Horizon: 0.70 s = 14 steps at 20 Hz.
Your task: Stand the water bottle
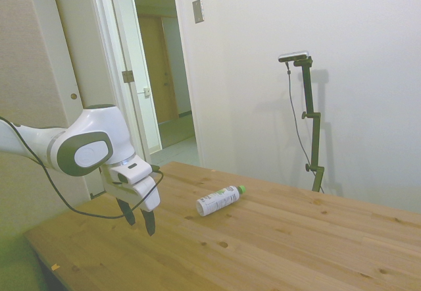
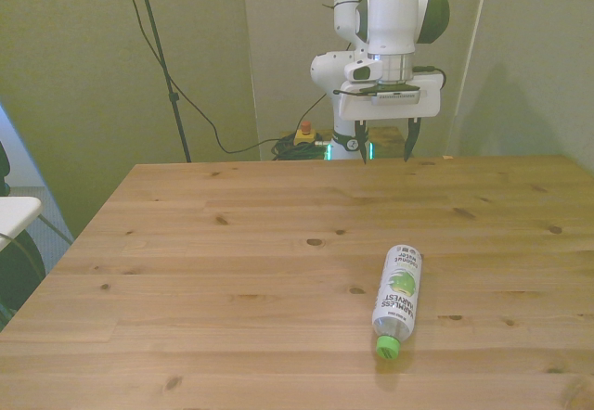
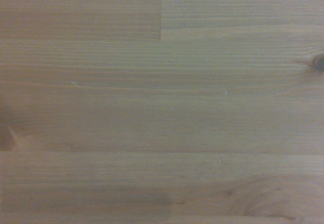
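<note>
- Small slim plastic water bottle point(image 2: 398, 298) with white label and green screw cap, lying on its side on the knotty wooden plank table point(image 2: 232, 271).
- White two-finger gripper point(image 2: 382, 146), dark fingers spread wide, empty, well apart from bottle.

Side and front views were evenly lit and sharp; wrist view of table point(image 3: 162, 107) was dim, slightly soft.

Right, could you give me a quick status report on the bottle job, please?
Gripper open, empty, above the table, well short of target. Water bottle lying on its side, untouched. Nothing in the way.
</note>
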Available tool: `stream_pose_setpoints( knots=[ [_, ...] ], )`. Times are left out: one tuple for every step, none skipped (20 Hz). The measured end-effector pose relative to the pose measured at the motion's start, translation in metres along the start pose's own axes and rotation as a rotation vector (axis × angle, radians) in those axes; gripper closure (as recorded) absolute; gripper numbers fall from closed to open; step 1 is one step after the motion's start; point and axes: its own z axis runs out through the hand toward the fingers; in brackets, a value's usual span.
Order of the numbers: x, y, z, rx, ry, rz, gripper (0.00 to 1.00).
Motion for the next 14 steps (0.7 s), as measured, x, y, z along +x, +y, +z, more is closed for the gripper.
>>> stream_pose_setpoints(
  knots=[
    [0.000,0.000,0.000,0.000,0.000,0.000,0.00],
    [0.000,0.000,0.001,-0.001,-0.001,0.000,0.00],
    [0.000,-0.001,0.000,0.001,0.000,0.001,0.00],
    [0.001,-0.003,-0.004,0.007,0.005,0.003,0.00],
    [0.004,-0.006,-0.009,0.017,0.013,0.009,0.00],
    [0.008,-0.009,-0.017,0.029,0.021,0.017,0.00],
    [0.014,-0.012,-0.026,0.042,0.030,0.028,0.00],
    [0.021,-0.015,-0.035,0.057,0.040,0.041,0.00],
    [0.030,-0.018,-0.043,0.069,0.047,0.055,0.00],
    [0.040,-0.022,-0.050,0.076,0.051,0.070,0.00],
    [0.049,-0.027,-0.056,0.085,0.056,0.086,0.00],
    [0.060,-0.033,-0.061,0.093,0.061,0.100,0.00],
    [0.070,-0.041,-0.065,0.099,0.065,0.113,0.00],
    [0.081,-0.051,-0.066,0.104,0.067,0.125,0.00]
  ],
)
